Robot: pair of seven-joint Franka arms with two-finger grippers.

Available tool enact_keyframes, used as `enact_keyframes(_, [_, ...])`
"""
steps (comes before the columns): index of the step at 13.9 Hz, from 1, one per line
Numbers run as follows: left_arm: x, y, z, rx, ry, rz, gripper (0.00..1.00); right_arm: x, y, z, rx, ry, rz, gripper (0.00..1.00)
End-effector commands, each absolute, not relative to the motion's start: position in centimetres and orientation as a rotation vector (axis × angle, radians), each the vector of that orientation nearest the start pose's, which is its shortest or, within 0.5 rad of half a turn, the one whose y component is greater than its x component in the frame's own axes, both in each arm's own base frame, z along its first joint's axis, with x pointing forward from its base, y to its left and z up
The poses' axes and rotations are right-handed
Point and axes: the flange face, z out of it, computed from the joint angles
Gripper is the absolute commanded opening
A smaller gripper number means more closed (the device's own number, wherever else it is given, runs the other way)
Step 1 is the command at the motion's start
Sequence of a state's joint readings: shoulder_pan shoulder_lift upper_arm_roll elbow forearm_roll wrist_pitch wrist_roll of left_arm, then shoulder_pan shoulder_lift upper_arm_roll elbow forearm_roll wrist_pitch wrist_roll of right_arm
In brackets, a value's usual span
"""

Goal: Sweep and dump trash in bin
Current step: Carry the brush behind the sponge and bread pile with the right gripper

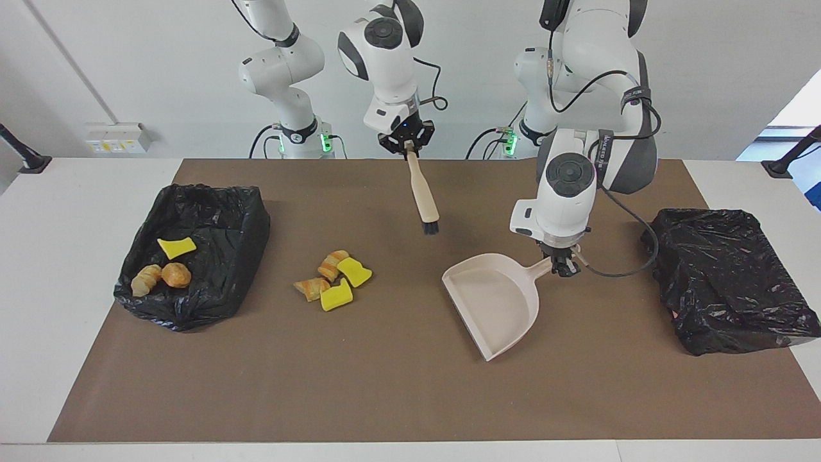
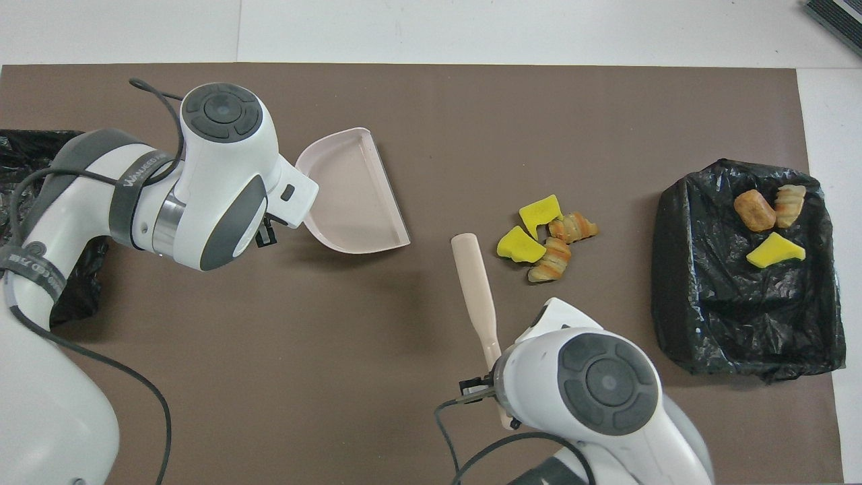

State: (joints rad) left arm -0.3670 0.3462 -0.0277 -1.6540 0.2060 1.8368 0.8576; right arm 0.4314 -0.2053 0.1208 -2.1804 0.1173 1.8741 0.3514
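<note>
Sweeping partly done: three pieces binned, four left on the mat.

The right gripper had its fingers clamped on the brush; the left gripper gripped the dustpan handle. Three chunks lay in the bin at the right arm's end; the trash pile sat between bin and dustpan, unswept.

Bare mat lies open between the trash pile and the dustpan. The raised brush hangs over the gap's robot-side edge. A lined bin blocks the right arm's end of the table, another bin the left arm's end.
</note>
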Motion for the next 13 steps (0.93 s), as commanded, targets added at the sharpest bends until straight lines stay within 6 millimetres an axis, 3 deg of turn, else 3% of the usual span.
enact_keyframes(1, [55.9, -24.6, 39.5, -2.272, 1.904, 0.303, 0.00, 43.5, 20.7, 44.8, -3.168, -0.243, 0.243, 0.00])
enact_keyframes(3, [53.9, -26.0, 39.0, -2.245, 1.937, 0.310, 0.00, 46.6, 16.2, 43.9, -3.254, -0.209, 0.231, 0.00])
enact_keyframes(6, [52.7, -26.4, 38.3, -2.239, 1.947, 0.261, 0.00, 50.3, 12.7, 41.7, -3.306, -0.193, 0.225, 0.00])
enact_keyframes(10, [52.6, -25.7, 38.2, -2.252, 1.936, 0.262, 0.00, 53.1, 10.1, 37.0, -3.329, -0.174, 0.232, 0.00])
enact_keyframes(13, [51.8, -25.5, 37.9, -2.255, 1.933, 0.294, 0.00, 52.9, 10.0, 35.7, -3.329, -0.174, 0.269, 0.00])
